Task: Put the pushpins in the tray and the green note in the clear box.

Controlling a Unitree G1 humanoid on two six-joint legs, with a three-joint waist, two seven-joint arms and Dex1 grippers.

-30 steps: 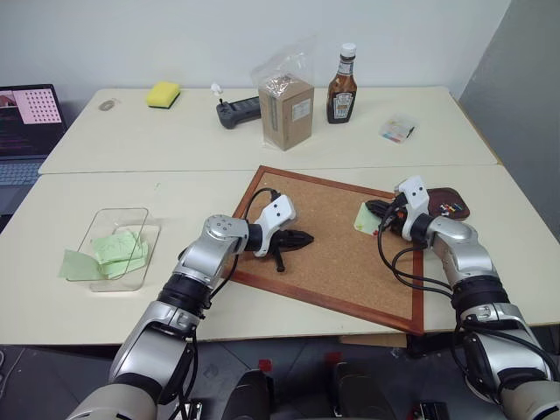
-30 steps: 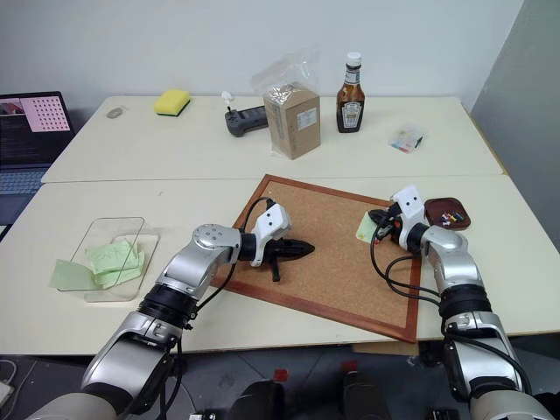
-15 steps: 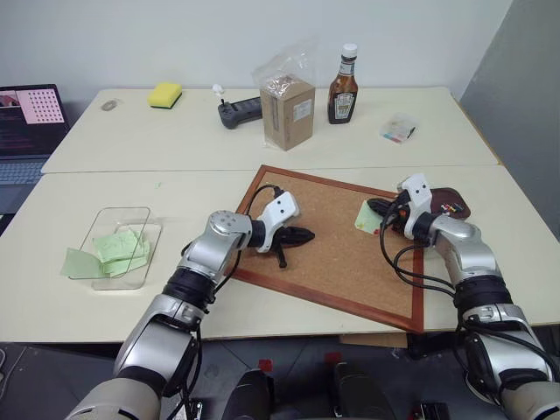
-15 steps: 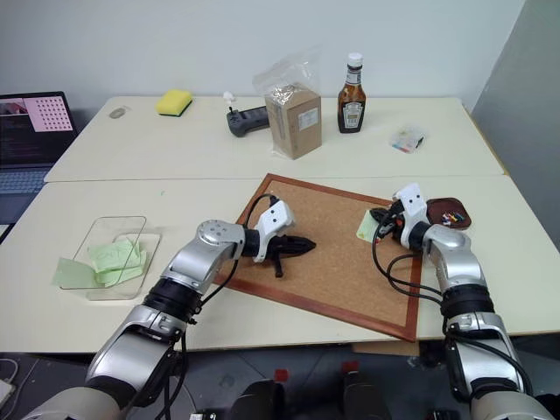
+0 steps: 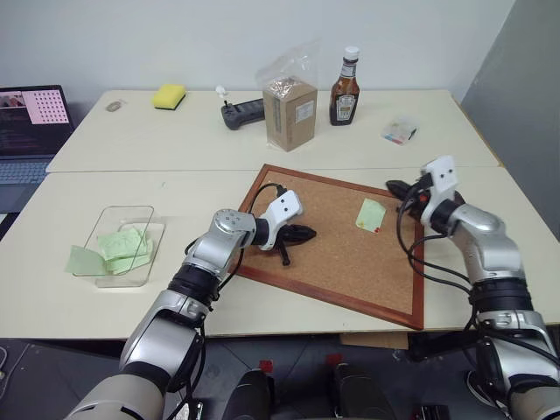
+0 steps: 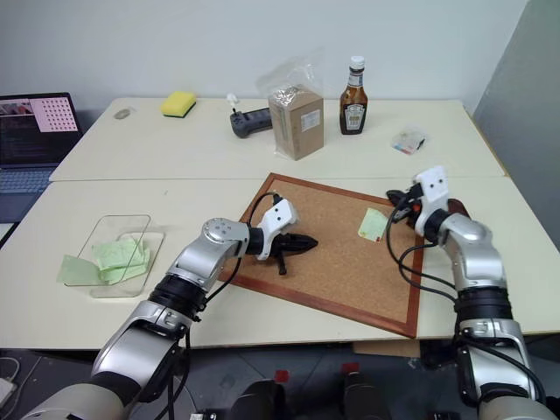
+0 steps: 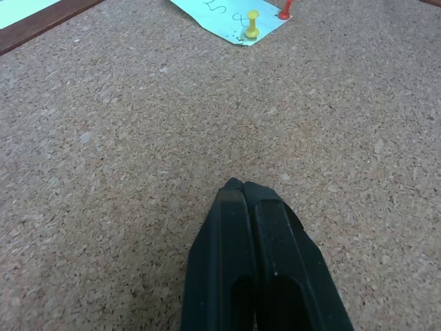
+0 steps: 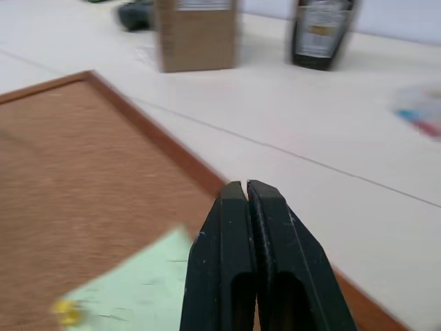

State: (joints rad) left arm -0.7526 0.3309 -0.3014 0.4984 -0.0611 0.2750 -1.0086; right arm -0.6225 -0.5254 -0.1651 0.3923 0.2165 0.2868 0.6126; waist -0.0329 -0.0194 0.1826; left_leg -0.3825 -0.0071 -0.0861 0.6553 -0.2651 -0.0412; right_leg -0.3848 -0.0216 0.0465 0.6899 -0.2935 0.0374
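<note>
While the small pale green paper note lies flat on the big wood-framed corkboard, a yellow pushpin and a red one are stuck at its lower edge. The left gripper hovers over the cork mid-board, black fingers clenched together on nothing. The right gripper hangs above the board's far right corner, also pinched tight and empty-handed. The dark reddish-brown oval tray peeks out behind that right wrist. Far off on the left of the cream table sits the shallow clear plastic box, green notes already lying in and beside it.
</note>
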